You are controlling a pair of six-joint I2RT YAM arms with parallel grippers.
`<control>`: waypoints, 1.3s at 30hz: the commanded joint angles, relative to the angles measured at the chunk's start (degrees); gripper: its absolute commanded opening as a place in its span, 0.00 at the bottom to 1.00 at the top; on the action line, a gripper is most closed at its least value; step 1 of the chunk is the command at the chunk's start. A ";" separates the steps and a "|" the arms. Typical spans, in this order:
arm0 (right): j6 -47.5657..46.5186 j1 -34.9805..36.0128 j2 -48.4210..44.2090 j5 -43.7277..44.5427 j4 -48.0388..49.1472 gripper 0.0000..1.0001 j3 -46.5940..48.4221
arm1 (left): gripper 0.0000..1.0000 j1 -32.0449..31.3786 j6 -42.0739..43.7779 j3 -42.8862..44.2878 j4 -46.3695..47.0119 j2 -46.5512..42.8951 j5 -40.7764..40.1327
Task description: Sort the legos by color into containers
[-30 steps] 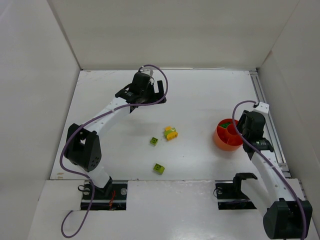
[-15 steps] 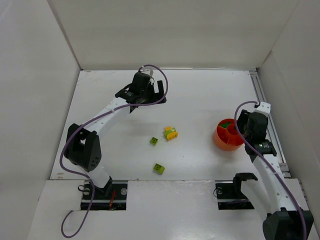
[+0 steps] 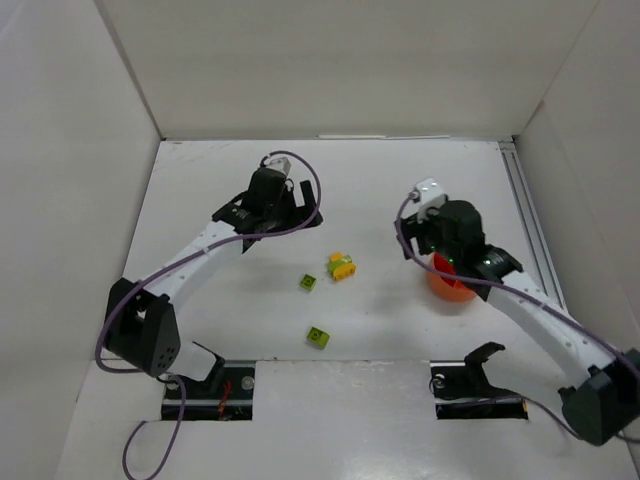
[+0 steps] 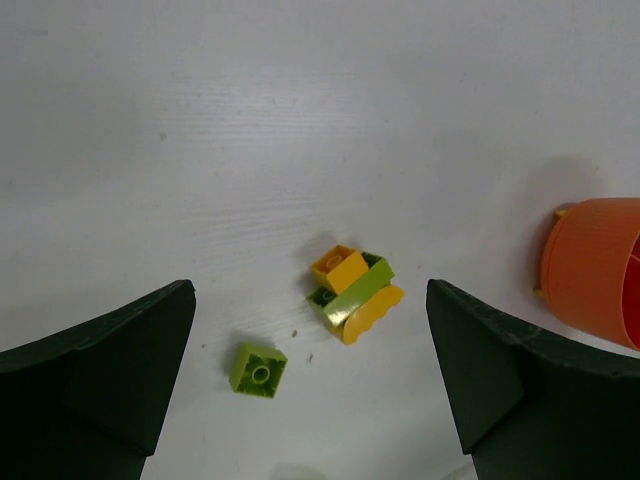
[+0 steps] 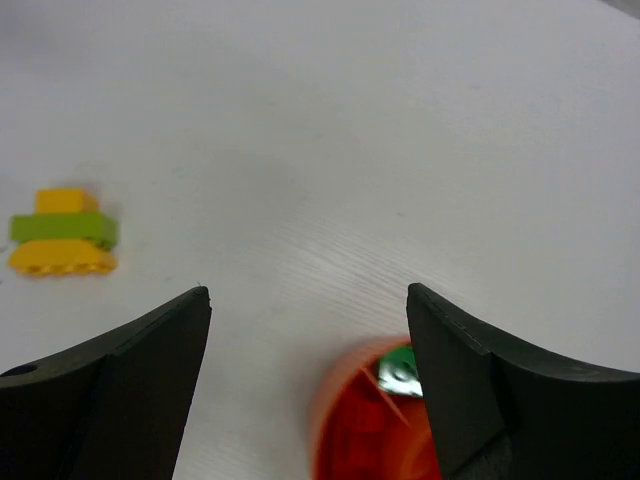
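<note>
The left gripper (image 4: pixel 308 288) hangs wide open, holding nothing. On the table (image 3: pixel 400 180) lie a small lime brick (image 3: pixel 309 283), a second lime brick (image 3: pixel 318 337) and a yellow-and-green clump (image 3: pixel 342 266). The right gripper (image 5: pixel 308 292) is open and empty above the orange bowl (image 3: pixel 452 288), which has a green brick (image 5: pixel 400 368) inside.

Lime and yellow legos (image 3: pixel 342 267) lie near orange bowl (image 3: pixel 450 288).
</note>
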 commanded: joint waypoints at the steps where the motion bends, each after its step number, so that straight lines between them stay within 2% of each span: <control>1: -5.38 11.50 7.37 1.82 1.40 0.84 4.70 | 1.00 -0.21 -3.93 -5.27 0.22 -6.47 -0.32; 2: -5.90 15.88 9.39 3.92 0.70 0.84 5.75 | 1.00 -0.82 -4.73 -8.33 -0.30 -7.45 -0.93; 4: -5.04 17.85 14.39 5.25 -0.53 0.84 8.83 | 1.00 -1.35 -6.92 -11.42 -1.01 -9.03 -2.59; 6: -3.81 17.86 16.26 5.26 -1.06 0.84 9.45 | 0.99 -3.37 -8.95 -15.82 -1.54 -10.18 -4.01; 10: -1.35 17.25 15.93 6.13 -1.06 0.84 7.88 | 0.96 -7.14 -9.92 -19.25 -1.54 -9.57 -8.66; 12: 0.76 15.50 13.90 6.14 -2.37 0.84 7.87 | 0.96 -8.55 -9.40 -19.26 -0.41 -7.21 -9.46; 17: 3.67 4.09 9.95 1.58 -6.15 0.84 6.56 | 0.95 -12.95 -4.40 -20.58 5.47 -3.50 -10.16; 21: 3.67 -1.73 7.31 -0.36 -8.53 0.84 5.85 | 0.92 -13.48 -2.81 -19.97 5.75 0.36 -12.18; 26: 3.67 -4.99 6.78 -1.85 -9.06 0.84 5.32 | 0.74 -14.01 -1.40 -17.77 4.09 5.63 -14.03; 29: 3.15 -6.40 6.78 -1.86 -9.06 0.84 5.32 | 0.74 -15.15 -0.61 -17.16 4.08 7.04 -15.34; 30: 3.14 -6.92 6.78 -2.47 -9.06 0.84 5.32 | 0.71 -15.76 -0.08 -17.15 4.08 7.05 -15.35; 34: 3.14 -7.54 7.91 -2.47 -9.06 0.84 5.32 | 0.51 -17.16 0.62 -14.78 1.28 9.24 -17.45; 39: 3.14 -9.12 6.87 -1.95 -9.06 0.84 5.32 | 0.48 -19.80 0.10 -15.30 -0.57 8.72 -17.46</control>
